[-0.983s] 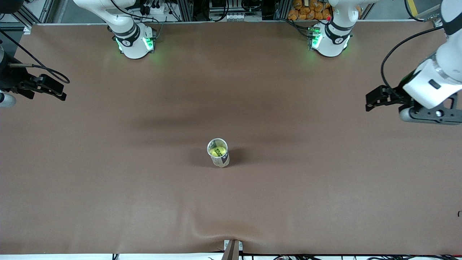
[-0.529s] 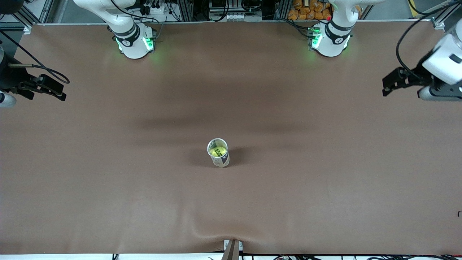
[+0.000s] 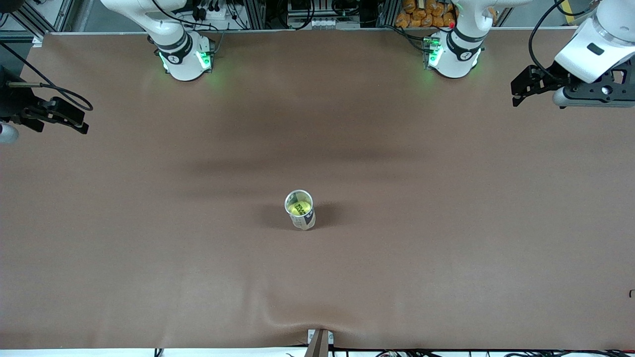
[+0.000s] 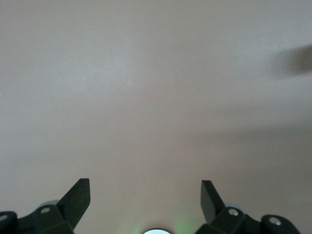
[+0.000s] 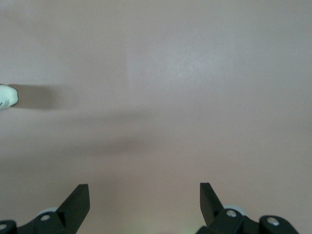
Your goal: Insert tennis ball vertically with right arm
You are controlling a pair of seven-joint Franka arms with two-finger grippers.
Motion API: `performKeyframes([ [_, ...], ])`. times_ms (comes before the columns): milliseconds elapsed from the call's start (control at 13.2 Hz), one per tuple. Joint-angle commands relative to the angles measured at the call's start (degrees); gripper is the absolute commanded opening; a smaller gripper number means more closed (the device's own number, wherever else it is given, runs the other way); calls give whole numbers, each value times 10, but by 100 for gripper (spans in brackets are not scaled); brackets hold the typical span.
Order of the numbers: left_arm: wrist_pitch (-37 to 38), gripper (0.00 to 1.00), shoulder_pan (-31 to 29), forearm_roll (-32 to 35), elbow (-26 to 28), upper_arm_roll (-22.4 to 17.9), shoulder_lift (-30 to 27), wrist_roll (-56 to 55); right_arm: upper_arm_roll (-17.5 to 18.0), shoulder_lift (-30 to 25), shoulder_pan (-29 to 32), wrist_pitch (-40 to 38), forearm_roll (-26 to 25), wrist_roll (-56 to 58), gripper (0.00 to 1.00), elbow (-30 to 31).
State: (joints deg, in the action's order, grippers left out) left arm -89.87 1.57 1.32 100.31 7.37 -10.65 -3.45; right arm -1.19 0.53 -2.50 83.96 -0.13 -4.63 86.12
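On the brown table mat (image 3: 149, 258), the right arm (image 3: 149, 20) holds the right gripper (image 3: 74, 121) over its own end, fingers apart and empty; the left gripper (image 3: 521, 91) hangs likewise, spread wide, over the left arm's end. Mid-table an upright can (image 3: 300, 218) holds the tennis ball (image 3: 300, 208)

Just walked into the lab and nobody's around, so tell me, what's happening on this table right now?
Nothing is being handled at this moment. A tennis ball already sits inside an upright can in the middle of the brown table. The right end effector hangs open and empty over the right arm's end of the table. The left end effector is likewise open and empty, over the left arm's end, near the bases. Neither touches the can.
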Motion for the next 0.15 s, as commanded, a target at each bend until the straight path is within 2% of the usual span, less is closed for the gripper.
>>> performKeyframes([
  [0,3,100,0,8,-25,-6,4,8,0,1,6,-11,-1,8,100,-7],
  [76,7,100,0,7,-27,-6,5,8,0,1,3,-9,-1,7,100,-7],
])
